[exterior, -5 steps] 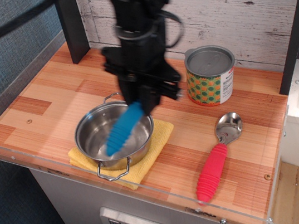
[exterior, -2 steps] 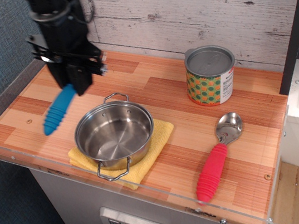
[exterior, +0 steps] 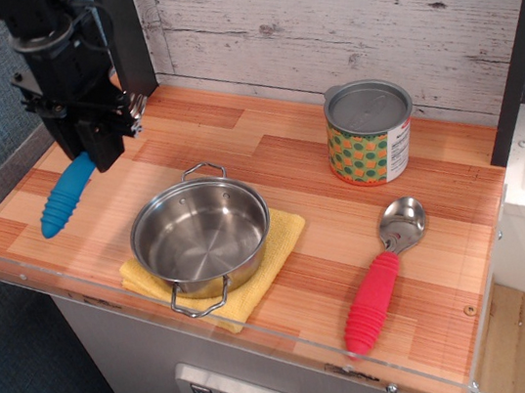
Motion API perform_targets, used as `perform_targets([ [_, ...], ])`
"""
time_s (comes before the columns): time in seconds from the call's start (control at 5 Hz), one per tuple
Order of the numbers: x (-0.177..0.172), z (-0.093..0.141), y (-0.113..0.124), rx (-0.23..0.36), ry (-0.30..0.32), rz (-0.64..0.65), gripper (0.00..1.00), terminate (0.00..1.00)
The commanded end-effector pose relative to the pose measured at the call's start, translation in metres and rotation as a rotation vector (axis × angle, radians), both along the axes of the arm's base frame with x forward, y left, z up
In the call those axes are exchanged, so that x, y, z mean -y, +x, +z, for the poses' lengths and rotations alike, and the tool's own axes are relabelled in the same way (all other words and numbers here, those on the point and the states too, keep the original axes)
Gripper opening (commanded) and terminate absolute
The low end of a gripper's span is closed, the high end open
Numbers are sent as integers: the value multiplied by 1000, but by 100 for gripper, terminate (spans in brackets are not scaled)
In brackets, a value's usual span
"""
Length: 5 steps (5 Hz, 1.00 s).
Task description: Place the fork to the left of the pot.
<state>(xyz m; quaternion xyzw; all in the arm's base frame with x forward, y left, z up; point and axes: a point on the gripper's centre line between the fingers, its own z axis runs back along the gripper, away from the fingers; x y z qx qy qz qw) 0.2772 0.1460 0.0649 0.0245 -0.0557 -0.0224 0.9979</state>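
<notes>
The tool [exterior: 96,152] hangs over the far left part of the tabletop [exterior: 266,156], its dark body reaching down from the top left corner. Its jaws are clenched on the fork [exterior: 66,195], with the metal tines sticking out at the right of the black housing and the ribbed blue handle at the lower left. The handle slants down and to the left from the tool, its rounded lower end close to the tabletop near the left edge; whether that end touches the wood cannot be told from this view.

The pot [exterior: 201,236] sits to the right of the fork, near the front edge, apart from the blue handle. It rests on a yellow cloth [exterior: 269,255] whose corners stick out from under it. One wire loop handle points toward the far side, the other toward the near edge.

Farther right, a green-and-orange patterned can [exterior: 369,133] stands upright near the back wall. A red-handled spoon [exterior: 385,273] lies flat at the near right, bowl toward the can.
</notes>
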Motion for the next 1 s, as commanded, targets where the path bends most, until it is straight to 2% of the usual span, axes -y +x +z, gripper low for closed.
perform_targets([
  [0.0,-17,-12,3,40,44,81,0,0],
  [0.4,-13,-26,1,9,18,57,0,0],
  [0.8,-11,-32,-1,-25,39,42,0,0],
])
